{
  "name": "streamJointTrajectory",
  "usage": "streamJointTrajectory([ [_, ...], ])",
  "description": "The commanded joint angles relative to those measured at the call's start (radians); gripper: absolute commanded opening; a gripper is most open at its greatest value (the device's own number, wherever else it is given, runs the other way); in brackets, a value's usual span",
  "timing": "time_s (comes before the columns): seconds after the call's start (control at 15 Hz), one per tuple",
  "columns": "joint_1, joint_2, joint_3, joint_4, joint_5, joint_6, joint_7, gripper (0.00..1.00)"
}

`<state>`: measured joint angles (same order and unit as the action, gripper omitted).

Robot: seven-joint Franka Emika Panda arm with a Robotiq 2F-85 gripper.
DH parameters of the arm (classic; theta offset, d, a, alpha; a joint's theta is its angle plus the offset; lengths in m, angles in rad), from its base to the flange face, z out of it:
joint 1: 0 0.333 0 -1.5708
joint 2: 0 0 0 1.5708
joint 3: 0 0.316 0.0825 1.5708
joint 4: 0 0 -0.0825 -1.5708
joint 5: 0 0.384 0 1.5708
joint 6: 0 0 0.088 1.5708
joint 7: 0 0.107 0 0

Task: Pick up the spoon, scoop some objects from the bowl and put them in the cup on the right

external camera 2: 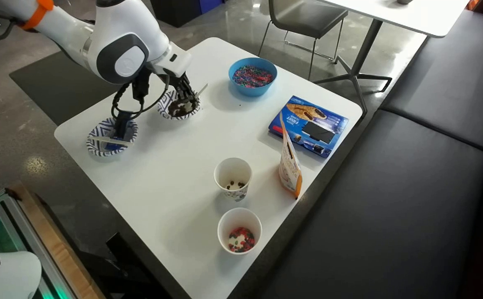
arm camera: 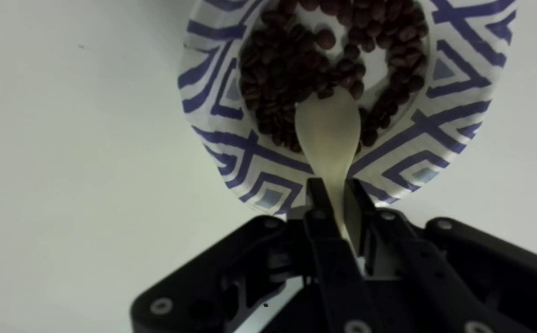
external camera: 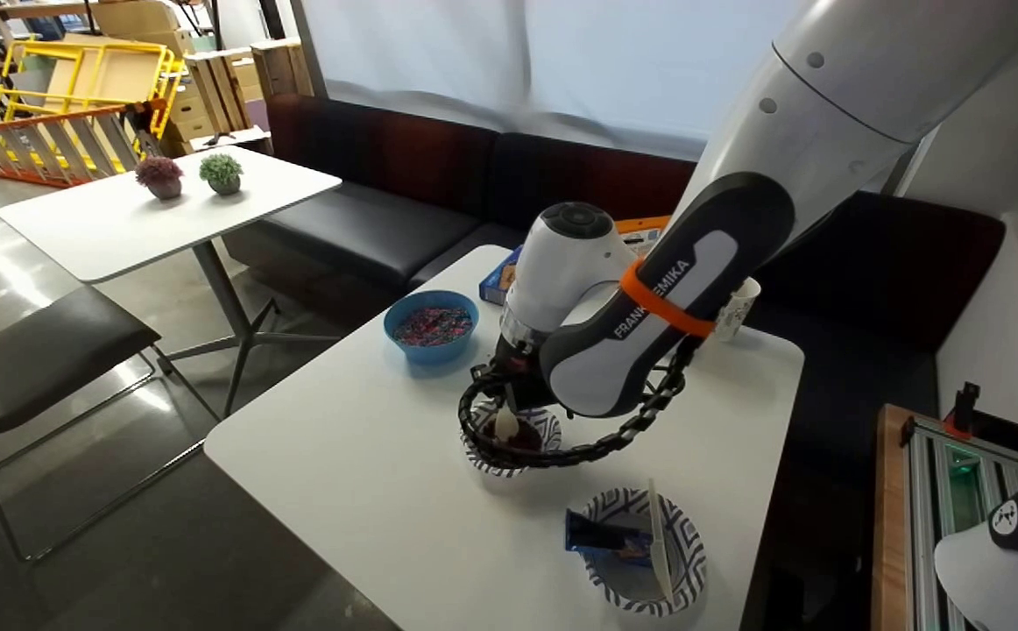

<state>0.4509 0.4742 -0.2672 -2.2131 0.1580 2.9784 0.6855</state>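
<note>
Gripper over rim of striped bowl, pinching pale spoon by handle, presumably leaving head free to scoop; tip inside bowl, at dark beans. Plain whitish cup well apart from bowl.

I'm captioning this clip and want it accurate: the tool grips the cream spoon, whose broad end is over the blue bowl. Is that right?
Not the blue bowl: the wrist view shows the cream spoon, gripped by the tool as you say, with its broad end over the striped bowl of dark pieces.
</note>
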Motion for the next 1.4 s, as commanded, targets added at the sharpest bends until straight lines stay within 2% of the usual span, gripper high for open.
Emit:
streamJointTrajectory([
  [0.0, -0.012, -0.045, 0.012, -0.049, -0.046, -0.032, -0.003, 0.04],
  [0.4, -0.076, -0.074, 0.091, -0.078, -0.033, -0.031, -0.071, 0.04],
  [0.93, -0.164, -0.049, 0.196, -0.066, 0.0, -0.028, -0.162, 0.04],
  [1.13, -0.245, -0.05, 0.295, -0.059, 0.066, -0.039, -0.221, 0.04],
  [1.33, -0.228, -0.046, 0.26, -0.064, 0.049, 0.002, -0.212, 0.04],
])
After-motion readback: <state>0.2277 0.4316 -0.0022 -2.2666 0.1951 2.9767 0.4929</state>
